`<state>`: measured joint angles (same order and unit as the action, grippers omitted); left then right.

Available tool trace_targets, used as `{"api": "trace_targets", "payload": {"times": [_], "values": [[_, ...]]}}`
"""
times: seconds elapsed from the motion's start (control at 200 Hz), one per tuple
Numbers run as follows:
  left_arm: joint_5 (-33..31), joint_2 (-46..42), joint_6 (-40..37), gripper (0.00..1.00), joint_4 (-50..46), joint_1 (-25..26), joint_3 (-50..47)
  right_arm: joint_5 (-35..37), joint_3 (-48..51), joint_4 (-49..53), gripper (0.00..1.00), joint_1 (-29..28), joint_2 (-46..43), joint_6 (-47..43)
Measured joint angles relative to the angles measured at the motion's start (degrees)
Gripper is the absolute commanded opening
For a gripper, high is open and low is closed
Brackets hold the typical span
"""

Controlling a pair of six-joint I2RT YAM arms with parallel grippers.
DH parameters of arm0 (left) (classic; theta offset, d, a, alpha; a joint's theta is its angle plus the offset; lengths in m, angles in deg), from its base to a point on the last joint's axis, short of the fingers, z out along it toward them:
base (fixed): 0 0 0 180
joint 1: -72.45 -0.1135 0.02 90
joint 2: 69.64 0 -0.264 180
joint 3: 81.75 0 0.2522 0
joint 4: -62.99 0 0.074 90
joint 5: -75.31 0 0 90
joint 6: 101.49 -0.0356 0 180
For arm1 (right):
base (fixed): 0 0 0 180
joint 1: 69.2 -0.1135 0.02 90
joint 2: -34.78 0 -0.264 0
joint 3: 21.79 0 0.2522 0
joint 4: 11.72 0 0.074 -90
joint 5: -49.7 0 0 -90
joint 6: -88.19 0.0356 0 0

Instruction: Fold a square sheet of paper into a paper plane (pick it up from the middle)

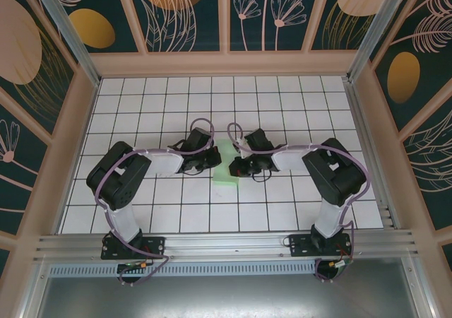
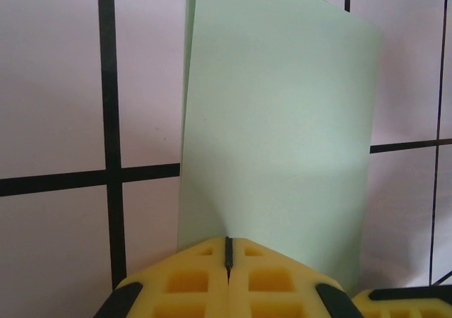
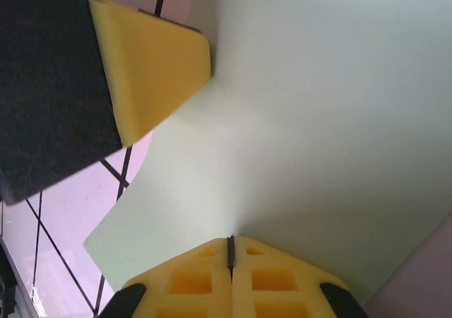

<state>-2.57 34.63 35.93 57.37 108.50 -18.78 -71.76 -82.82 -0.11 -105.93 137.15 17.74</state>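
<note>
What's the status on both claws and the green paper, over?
Left claw shut on the green sheet. Right claw shut on its other side. Nothing seen in the way.

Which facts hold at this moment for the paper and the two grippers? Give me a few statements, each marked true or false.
1. The left gripper is shut on the square sheet of paper. True.
2. The table has white tiles with dark grid lines. True.
3. The right gripper stands wide open. False: its fingers meet, pinching the sheet as well.
4. The sheet lies in the table's far left corner. False: it is between the two grippers, near the table's middle.
5. The sheet is plain pale green with no print. True.
</note>
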Motion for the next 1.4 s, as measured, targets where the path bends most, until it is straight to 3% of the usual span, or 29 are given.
{"api": "trace_targets", "payload": {"times": [0.42,0.836,1.131,1.396], "values": [[0.5,0.3,3.0,0.00,1.3,0.0,-0.3,-1.6,11.2,-1.5,0.00,0.4,-8.9,-0.6],[-0.7,0.4,-2.1,0.00,-3.8,-1.8,2.8,2.6,4.7,3.1,0.00,3.3,-11.9,4.4],[-0.1,-2.4,-9.7,0.00,-6.9,-7.6,3.1,5.0,-8.7,-1.7,0.00,4.5,0.1,10.0],[6.1,-7.7,-8.6,0.00,-1.9,-7.9,1.3,4.5,-13.0,-1.9,0.00,4.8,7.3,10.4]]}}
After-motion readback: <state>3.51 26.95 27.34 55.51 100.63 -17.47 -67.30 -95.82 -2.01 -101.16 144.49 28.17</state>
